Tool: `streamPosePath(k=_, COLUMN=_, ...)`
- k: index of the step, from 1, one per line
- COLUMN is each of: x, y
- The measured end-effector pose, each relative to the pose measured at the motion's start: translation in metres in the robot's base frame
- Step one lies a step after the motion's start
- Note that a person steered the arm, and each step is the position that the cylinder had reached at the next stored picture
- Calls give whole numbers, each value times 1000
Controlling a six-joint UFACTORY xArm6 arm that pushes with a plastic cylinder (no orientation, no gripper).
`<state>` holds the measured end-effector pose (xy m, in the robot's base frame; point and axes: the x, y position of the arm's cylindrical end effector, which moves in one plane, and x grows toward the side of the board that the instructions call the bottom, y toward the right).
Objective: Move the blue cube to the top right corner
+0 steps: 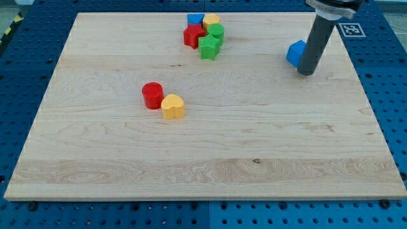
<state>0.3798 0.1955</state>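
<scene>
The blue cube (295, 53) lies on the wooden board (203, 146) toward the view's upper right, partly hidden behind my rod. My tip (306, 71) rests on the board just right of and slightly below the cube, touching or almost touching it. The board's top right corner is up and to the right of both.
A cluster near the top centre holds a second blue block (195, 20), a yellow block (211, 21), a red star-like block (193, 35), a green block (216, 31) and a green star-like block (209, 46). A red cylinder (152, 95) and a yellow heart (172, 106) sit left of centre.
</scene>
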Motion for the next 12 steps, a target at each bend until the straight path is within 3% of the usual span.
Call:
streamPosePath(k=2, x=-35, y=2)
streamPosePath(k=6, x=-61, y=32)
streamPosePath(k=8, x=-49, y=29)
streamPosePath(k=9, x=-15, y=16)
streamPosePath(k=10, x=-8, y=-26)
streamPosePath(k=12, x=-16, y=-60)
